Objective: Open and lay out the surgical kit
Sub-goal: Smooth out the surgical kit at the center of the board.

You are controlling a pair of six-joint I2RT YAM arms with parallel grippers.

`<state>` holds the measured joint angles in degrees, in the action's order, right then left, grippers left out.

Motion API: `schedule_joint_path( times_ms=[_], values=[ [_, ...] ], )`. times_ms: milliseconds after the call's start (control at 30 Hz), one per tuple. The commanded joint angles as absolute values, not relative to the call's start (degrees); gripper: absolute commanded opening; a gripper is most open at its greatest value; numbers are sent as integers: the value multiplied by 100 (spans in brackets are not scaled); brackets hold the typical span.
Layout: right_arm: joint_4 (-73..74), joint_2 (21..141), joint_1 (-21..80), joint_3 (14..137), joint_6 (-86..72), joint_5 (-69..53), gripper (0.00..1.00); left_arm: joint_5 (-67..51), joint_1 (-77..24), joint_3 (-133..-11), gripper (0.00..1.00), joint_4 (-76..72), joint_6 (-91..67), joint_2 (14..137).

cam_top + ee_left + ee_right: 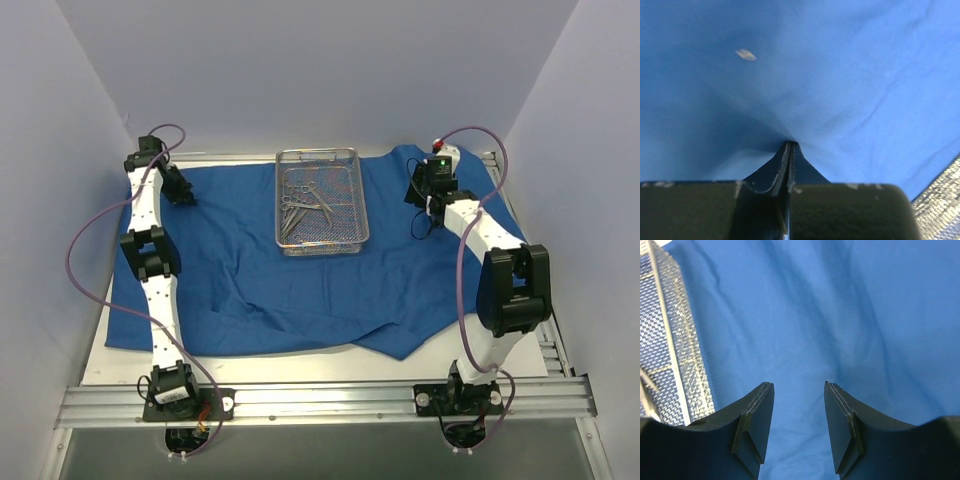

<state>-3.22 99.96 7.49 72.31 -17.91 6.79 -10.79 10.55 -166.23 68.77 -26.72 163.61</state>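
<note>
The royal-blue cloth wrap point(250, 290) lies spread over the table with rumpled folds near the front. On it at the back centre stands the silver wire-mesh tray point(322, 248), with several thin scissor-handled instruments point(303, 203) inside. At the far left back, my left gripper point(183, 190) is shut on a pinch of the cloth point(850, 75), whose creases run into the closed tips point(790, 145). Right of the tray, my right gripper point(415, 195) hovers open well above the flat cloth point(850, 310) with nothing between its fingers point(799, 386).
The tray's mesh wall shows at the left edge of the right wrist view point(670, 340) and at the lower right corner of the left wrist view point(945, 200). White walls close in on three sides. A metal rail point(320, 400) runs along the table's front edge.
</note>
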Motion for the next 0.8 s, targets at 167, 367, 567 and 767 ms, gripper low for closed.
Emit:
schedule_joint_path(
  times_ms=[167,367,567,767],
  values=[
    [-536,9827,756,7260,-2144,62,45,-1530,1292,-16025,2,5723,-2496,16051],
    [-370,9256,817,6988,-2215,18,46,-784,941,-13644,20,4625,-2619,13723],
    [-404,8614,896,6470,-2320,-518,46,-518,967,-12086,25,4456,-2804,12314],
    [505,8648,897,6713,-2566,-974,42,-738,967,-10954,2,4491,-2681,11778]
  ],
)
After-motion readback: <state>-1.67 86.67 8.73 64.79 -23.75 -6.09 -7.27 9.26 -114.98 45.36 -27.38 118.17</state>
